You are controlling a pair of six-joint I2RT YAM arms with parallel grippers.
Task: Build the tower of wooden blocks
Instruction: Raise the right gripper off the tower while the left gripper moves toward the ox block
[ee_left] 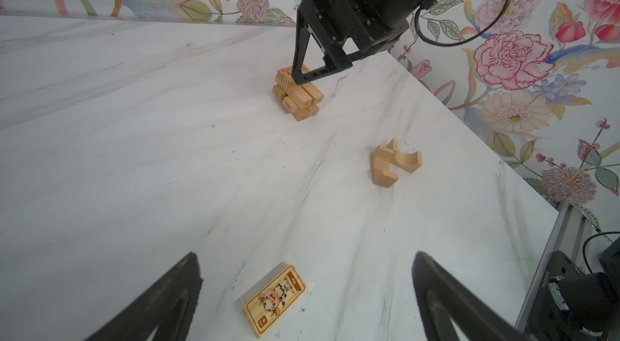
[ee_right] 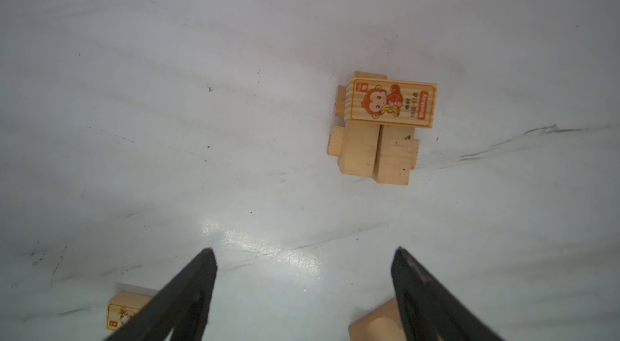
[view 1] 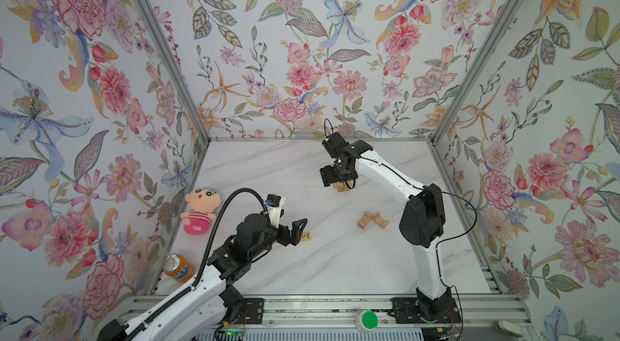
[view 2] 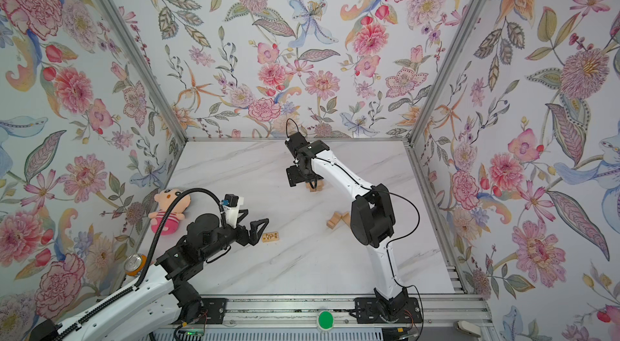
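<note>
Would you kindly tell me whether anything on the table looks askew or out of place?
Yes. On the tower, the printed monkey block sits across one end of the layer beneath, not centred, so the top looks lopsided. Two notched blocks lie tumbled against each other, apart from the tower.

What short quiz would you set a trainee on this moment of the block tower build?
1. True or false: the right tool is gripping a block.
2. Which picture is printed on the top block of the tower? A monkey; B fish; C car.
3. Fill in: the loose printed block on the table lies just ahead of the open ____ tool.
Key: 1 false, its jaws stand apart with nothing between them; 2 A; 3 left, meaning the left tool.
</note>
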